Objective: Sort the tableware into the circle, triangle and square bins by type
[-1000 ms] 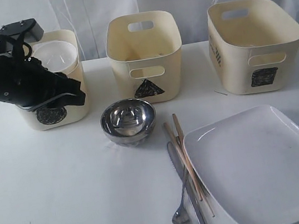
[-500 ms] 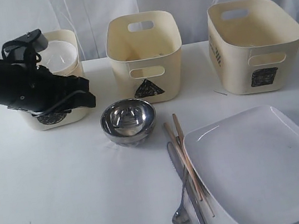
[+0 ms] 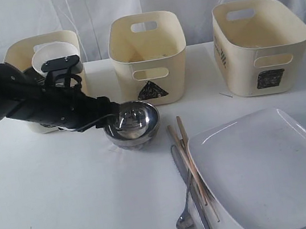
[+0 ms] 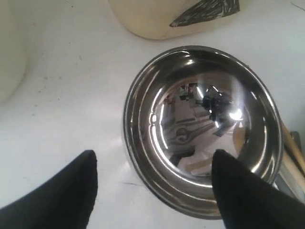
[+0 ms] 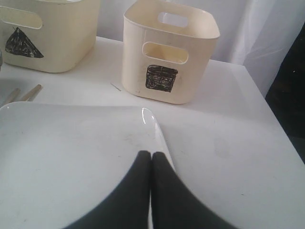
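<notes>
The steel bowl stands upright in front of the triangle bin. My left gripper is open at its near-left rim. In the left wrist view the gripper straddles the steel bowl's rim, one finger over the table and one over the inside. A white bowl sits in the circle bin. Chopsticks, knife and spoon lie left of the white square plate. My right gripper is shut, empty, over the plate's edge. Mugs and fork are hidden.
The square bin stands at the back right, also in the right wrist view beyond the plate. The triangle bin is beside it. White cloth hangs behind the table.
My left arm has swung away from the circle bin, down and to the right, and its open gripper now sits at the steel bowl's rim. Nothing else moved.
</notes>
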Action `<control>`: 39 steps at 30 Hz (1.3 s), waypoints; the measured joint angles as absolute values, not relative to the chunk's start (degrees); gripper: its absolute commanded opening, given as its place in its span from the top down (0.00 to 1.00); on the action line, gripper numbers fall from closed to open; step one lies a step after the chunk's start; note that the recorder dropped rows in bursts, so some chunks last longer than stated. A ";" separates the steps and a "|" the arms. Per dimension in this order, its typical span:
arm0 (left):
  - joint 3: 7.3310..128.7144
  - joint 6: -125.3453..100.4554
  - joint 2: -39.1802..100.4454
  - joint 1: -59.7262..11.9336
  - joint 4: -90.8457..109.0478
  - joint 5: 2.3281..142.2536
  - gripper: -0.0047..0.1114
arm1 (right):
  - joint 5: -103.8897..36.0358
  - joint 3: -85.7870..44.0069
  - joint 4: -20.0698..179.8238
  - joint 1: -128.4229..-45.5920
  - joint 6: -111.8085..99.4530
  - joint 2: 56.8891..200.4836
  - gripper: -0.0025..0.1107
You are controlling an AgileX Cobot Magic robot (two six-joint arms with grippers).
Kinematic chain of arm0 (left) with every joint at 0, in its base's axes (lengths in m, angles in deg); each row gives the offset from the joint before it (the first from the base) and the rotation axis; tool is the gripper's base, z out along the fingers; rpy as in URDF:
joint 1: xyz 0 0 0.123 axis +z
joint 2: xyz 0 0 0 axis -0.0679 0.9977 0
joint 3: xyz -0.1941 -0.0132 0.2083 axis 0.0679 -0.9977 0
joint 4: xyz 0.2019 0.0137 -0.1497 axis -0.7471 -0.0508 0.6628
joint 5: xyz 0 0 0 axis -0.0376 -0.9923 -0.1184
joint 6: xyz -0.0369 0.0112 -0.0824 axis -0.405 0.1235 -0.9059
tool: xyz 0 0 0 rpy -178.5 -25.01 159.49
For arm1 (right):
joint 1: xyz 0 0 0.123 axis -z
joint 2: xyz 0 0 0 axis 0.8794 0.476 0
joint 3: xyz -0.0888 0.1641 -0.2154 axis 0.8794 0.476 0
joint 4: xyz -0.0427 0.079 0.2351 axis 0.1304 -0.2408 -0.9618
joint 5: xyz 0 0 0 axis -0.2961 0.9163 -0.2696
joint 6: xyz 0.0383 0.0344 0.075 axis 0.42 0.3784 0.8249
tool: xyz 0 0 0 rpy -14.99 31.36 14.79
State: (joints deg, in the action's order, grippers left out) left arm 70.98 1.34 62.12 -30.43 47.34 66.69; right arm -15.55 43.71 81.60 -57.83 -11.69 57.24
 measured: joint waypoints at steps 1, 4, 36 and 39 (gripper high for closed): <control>70.98 1.49 62.46 -30.43 47.34 67.32 0.36 | -15.55 43.71 81.60 -57.83 -11.69 57.24 0.98; 70.98 1.58 63.53 -30.43 47.34 68.67 0.36 | -15.55 43.71 81.60 -57.83 -11.69 57.24 0.98; 74.86 1.81 69.36 -31.72 47.23 68.61 0.36 | -15.55 43.71 81.60 -57.83 -11.69 57.24 0.98; 74.86 1.81 69.36 -31.72 47.23 68.61 0.36 | -15.55 43.71 81.60 -57.83 -11.69 57.24 0.98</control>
